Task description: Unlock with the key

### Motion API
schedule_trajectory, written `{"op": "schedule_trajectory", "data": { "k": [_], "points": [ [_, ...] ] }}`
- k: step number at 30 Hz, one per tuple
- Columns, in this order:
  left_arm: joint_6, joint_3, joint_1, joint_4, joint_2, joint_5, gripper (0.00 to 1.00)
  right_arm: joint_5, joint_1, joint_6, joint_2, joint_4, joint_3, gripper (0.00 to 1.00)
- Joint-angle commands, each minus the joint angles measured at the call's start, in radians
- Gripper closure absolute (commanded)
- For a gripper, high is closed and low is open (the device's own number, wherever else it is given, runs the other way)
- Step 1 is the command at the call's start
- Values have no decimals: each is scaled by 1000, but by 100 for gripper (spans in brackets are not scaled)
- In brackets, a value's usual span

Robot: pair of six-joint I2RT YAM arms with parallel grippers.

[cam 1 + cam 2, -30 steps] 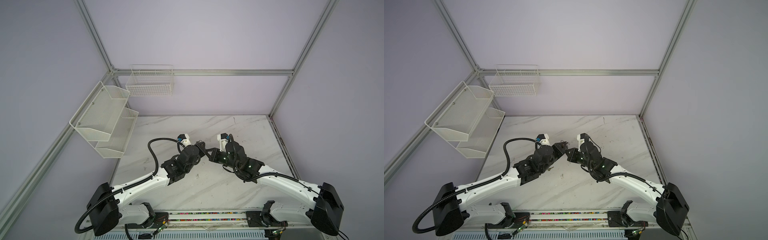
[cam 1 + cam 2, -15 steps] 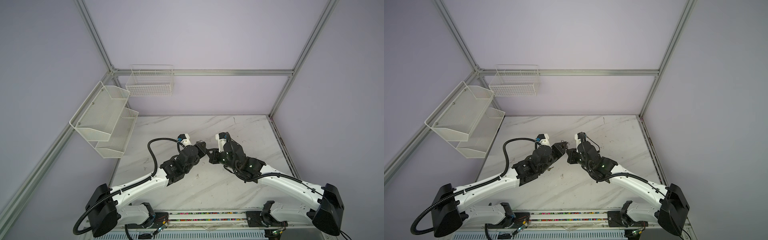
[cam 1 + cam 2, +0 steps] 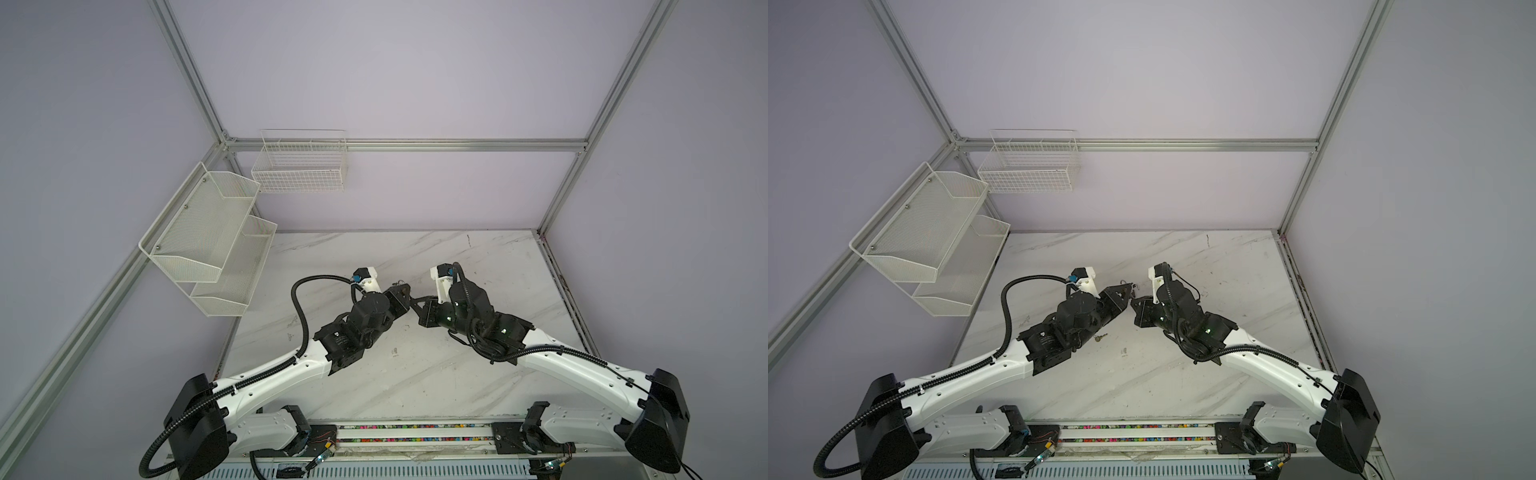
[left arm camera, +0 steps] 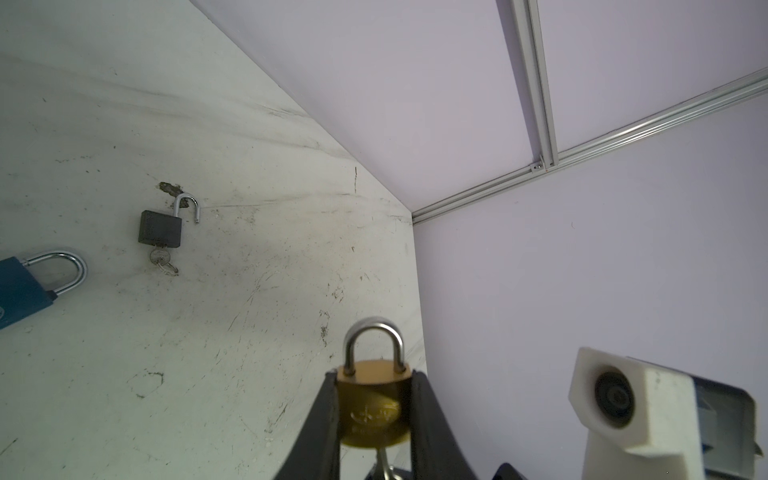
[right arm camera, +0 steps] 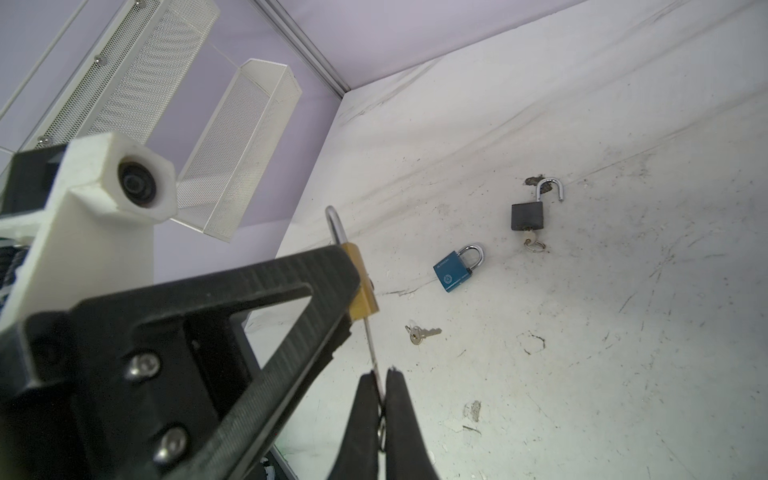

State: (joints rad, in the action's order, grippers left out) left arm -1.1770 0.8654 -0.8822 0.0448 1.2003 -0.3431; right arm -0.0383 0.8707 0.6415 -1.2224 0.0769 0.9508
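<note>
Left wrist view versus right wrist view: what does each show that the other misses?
Only left wrist: the broad face of the brass padlock, both shackle legs seated. Only right wrist: the right gripper pinching the key at that padlock's base, a spare key on the table, the mesh shelf. Both: the left gripper clamping the brass padlock, the closed blue padlock, the open black padlock.

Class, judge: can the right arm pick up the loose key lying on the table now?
Probably not yet: the right gripper is shut on the key in the brass padlock held by the left gripper. The loose key lies uncovered nearby.
</note>
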Motion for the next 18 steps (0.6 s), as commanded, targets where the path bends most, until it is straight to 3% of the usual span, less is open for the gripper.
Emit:
{"op": "schedule_trajectory", "data": {
  "k": [1,5,8,15,18],
  "points": [
    [66,-23,-4,46,-50,59,98,70,-13,-12,-14,46,49,100],
    [111,-28,-3,41,-61,76,99,-89,-20,42,-39,-53,68,100],
    [136,-26,-4,2,-69,94,99,-145,-21,63,-61,-86,117,100],
    [132,-23,-3,5,-64,183,99,105,23,-27,-138,69,234,100],
    [144,-21,-3,11,-63,206,98,87,26,-24,-134,21,217,100]
  ]
}}
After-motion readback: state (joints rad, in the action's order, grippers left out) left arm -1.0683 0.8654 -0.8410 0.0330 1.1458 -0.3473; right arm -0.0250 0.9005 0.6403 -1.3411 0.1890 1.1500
